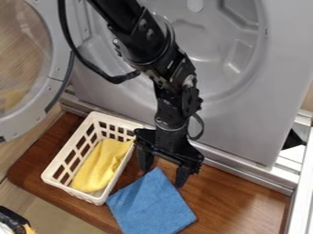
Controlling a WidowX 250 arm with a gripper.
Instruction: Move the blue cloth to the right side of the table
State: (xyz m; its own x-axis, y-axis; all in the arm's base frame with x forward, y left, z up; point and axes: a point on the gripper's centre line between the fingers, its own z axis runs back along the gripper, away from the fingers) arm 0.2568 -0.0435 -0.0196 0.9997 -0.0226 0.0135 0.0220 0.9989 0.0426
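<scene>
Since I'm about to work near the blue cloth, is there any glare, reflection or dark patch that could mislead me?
In the camera view, the blue cloth looks darker on its left part but free of glare; pale highlights mark the grey drum; the round door's glass carries a faint yellow patch, perhaps a reflection; the black pincer is dark, its finer detail hard to read.
</scene>
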